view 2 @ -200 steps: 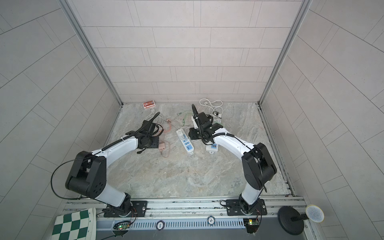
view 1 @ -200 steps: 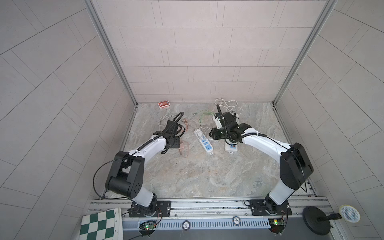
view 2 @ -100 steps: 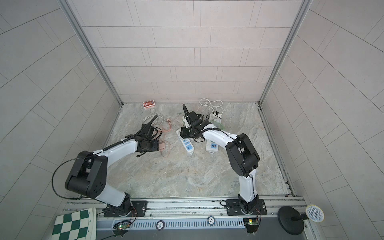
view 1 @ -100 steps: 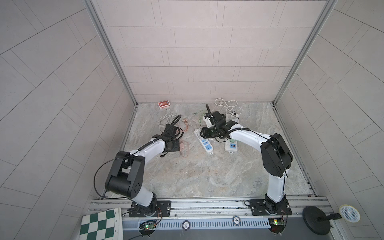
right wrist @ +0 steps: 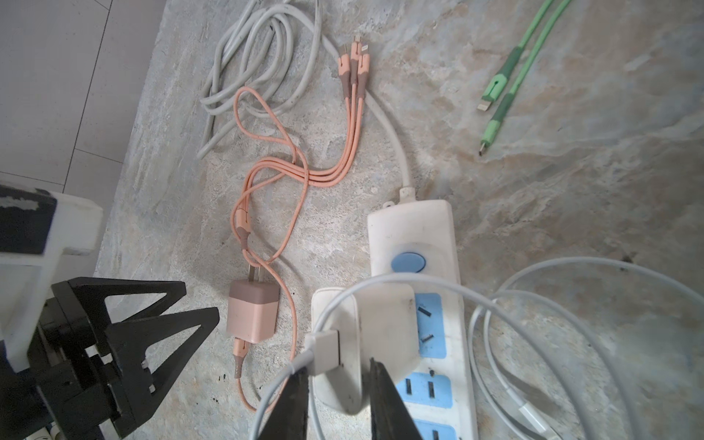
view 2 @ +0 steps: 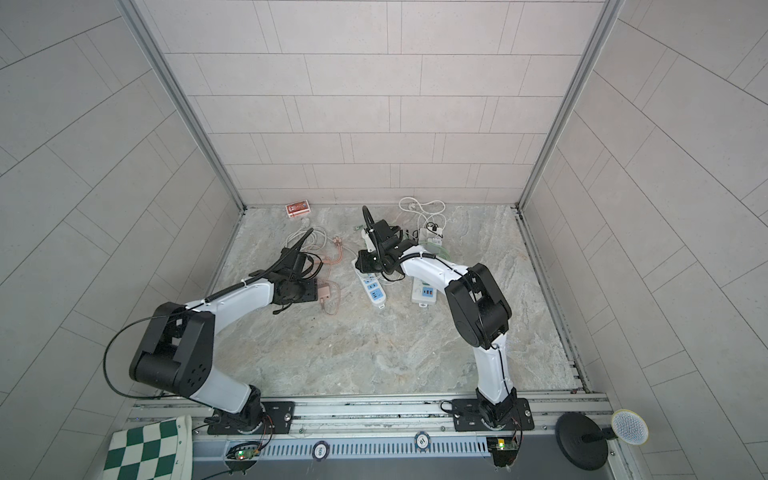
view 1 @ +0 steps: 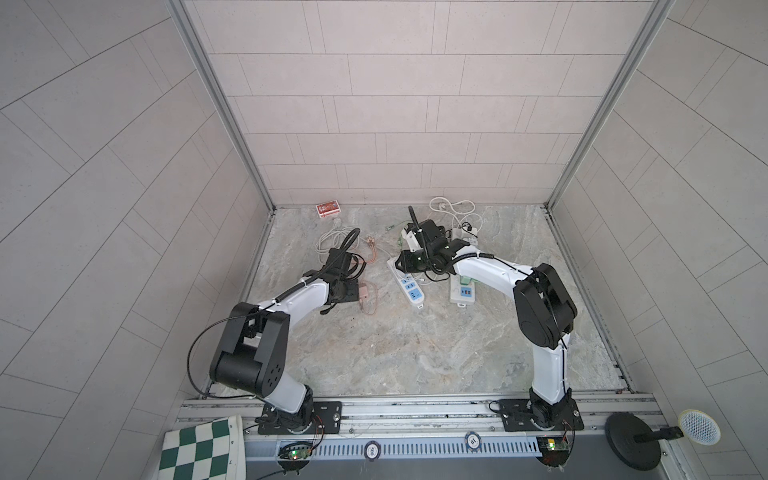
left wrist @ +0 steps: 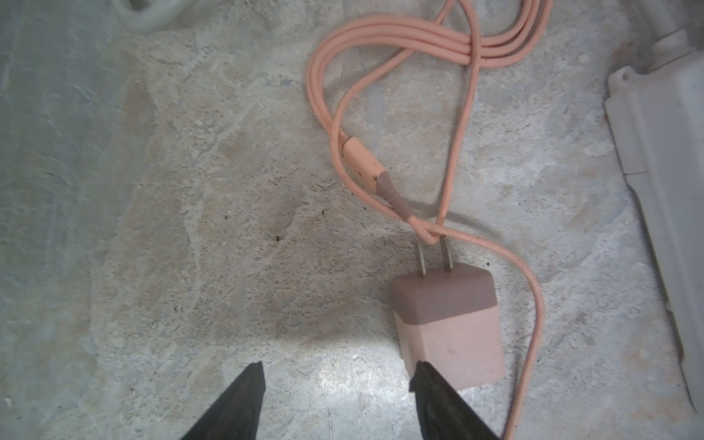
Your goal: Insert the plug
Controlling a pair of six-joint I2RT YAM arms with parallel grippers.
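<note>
**White plug poised over the strip's far end**

The right gripper [right wrist: 338, 364] is clamped on the white block-shaped charger plug [right wrist: 381, 316]. It holds the plug directly above the far end of the long white power strip with blue sockets [view 1: 409, 286], just nearer than the strip's blue oval switch [right wrist: 407, 262]. The strip's long axis runs from far-left to near-right. The plug's prongs are hidden, so I cannot tell whether they have entered; a straight downward push looks likely. The left gripper [left wrist: 337, 369] stands open further left, just beside a pink charger plug [left wrist: 449, 327] lying flat.
</note>
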